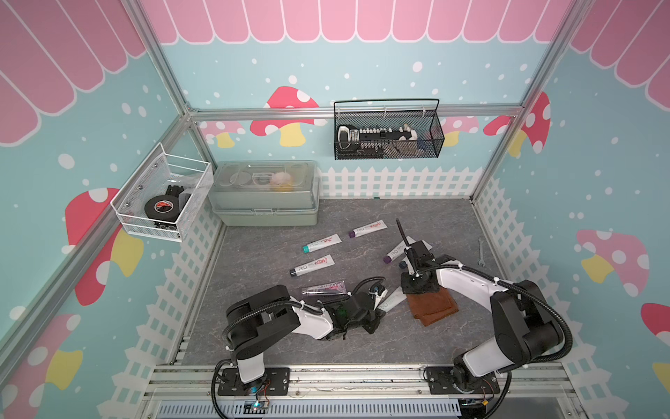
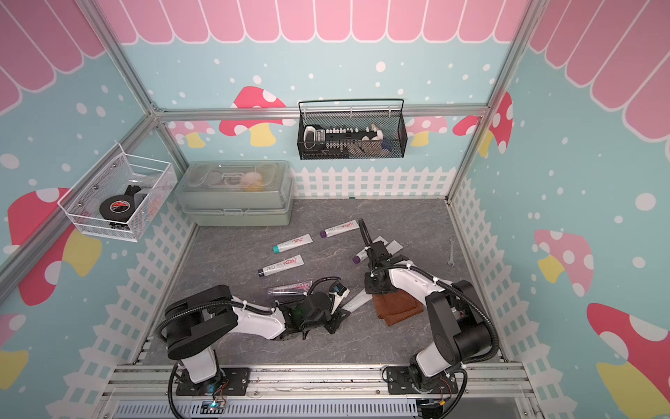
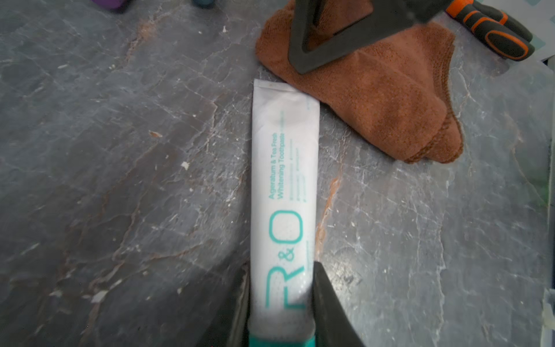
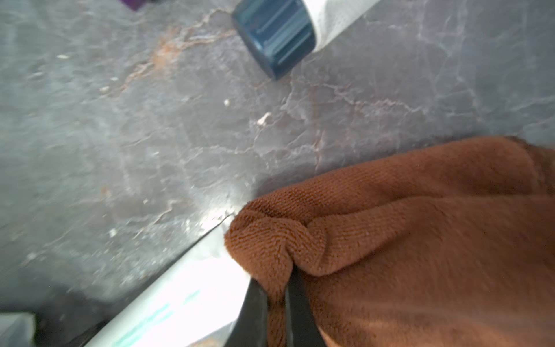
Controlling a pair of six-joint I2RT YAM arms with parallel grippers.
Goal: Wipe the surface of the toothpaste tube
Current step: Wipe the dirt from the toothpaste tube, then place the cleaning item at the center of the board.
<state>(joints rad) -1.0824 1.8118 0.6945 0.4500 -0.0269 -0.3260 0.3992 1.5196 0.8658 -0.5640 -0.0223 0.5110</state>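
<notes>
Left gripper (image 3: pixel 282 294) is clamping the tube (image 3: pixel 285 168) at its teal-cap end, jaws narrowed to the tube's width, one on each side. Tube is lying flat on the table (image 3: pixel 120 150), crimped end touching the cloth (image 3: pixel 375 99), cap end pointing away from it. Right gripper (image 4: pixel 277 303) is pinching a fold of the cloth, jaws all but closed, at the cloth's edge nearest the tube.
</notes>
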